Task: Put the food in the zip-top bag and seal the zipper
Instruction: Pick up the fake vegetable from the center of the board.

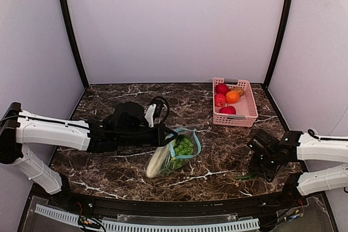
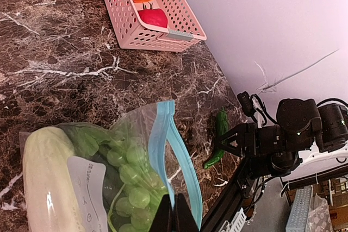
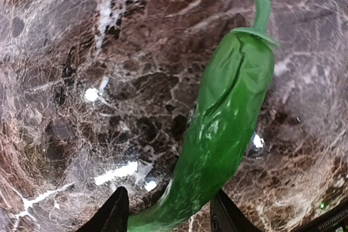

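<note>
The clear zip-top bag point(image 1: 175, 157) lies at the table's middle with its mouth gaping. Inside it are the pale gourd point(image 2: 46, 177), a leafy green vegetable point(image 2: 84, 140) and the green grapes point(image 2: 133, 175). My left gripper point(image 2: 175, 215) is shut on one lip of the teal-blue zipper point(image 2: 163, 134), holding that edge up. The slim green pepper point(image 3: 228, 112) lies on the marble near the front right edge. My right gripper point(image 3: 168, 204) hangs over its lower end, jaws straddling it, open with a gap on the left side.
A pink basket point(image 1: 235, 121) with red and orange toy fruit stands at the back right. The table's black front rail point(image 1: 179, 205) runs just in front of the pepper point(image 1: 246, 176). Grey walls enclose the table on three sides.
</note>
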You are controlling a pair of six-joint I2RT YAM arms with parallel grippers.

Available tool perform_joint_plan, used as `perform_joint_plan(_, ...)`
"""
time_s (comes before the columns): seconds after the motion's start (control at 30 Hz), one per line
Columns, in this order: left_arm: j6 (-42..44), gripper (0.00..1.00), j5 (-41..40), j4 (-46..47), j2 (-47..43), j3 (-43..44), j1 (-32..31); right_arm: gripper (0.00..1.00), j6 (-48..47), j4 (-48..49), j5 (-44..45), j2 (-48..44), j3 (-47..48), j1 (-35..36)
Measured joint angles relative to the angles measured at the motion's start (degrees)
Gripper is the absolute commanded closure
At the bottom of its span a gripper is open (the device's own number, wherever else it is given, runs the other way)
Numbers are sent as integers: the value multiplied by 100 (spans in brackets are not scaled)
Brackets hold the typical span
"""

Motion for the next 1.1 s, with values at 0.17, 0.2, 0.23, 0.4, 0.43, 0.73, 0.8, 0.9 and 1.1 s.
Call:
perform_joint_plan(0.17, 2, 99, 101, 127, -2, -175, 0, 65, -155, 205, 35, 291, 0, -33)
perform_joint_plan(0.2, 0, 99, 125, 151, -2, -195, 0, 67, -205, 229, 39, 330, 0, -35)
perform_joint_plan(0.23, -2, 99, 140, 181, -2, -216, 0, 69, -238, 267, 44, 369, 0, -39)
perform_joint_plan(0.4, -50, 99, 199, 345, -2, -295, 0, 77, -470, 452, 28, 479, 0, -55)
perform_joint_plan(0.43, -68, 99, 212, 385, -2, -317, 0, 78, -518, 485, 22, 485, 0, -55)
perform_joint_plan(0.73, -116, 99, 273, 509, -2, -411, 0, 93, -1202, 605, -42, 57, 11, -55)
perform_joint_plan(0.8, -111, 99, 302, 520, -2, -415, 0, 93, -1523, 573, -144, -229, 105, -55)
perform_joint_plan(0.9, -87, 99, 367, 564, -2, -426, 0, 93, -2087, 562, -533, -505, 487, -55)
perform_joint_plan(1.1, 70, 99, 581, 682, 44, -431, 11, 95, -2988, 625, -2271, -374, 1449, -52)
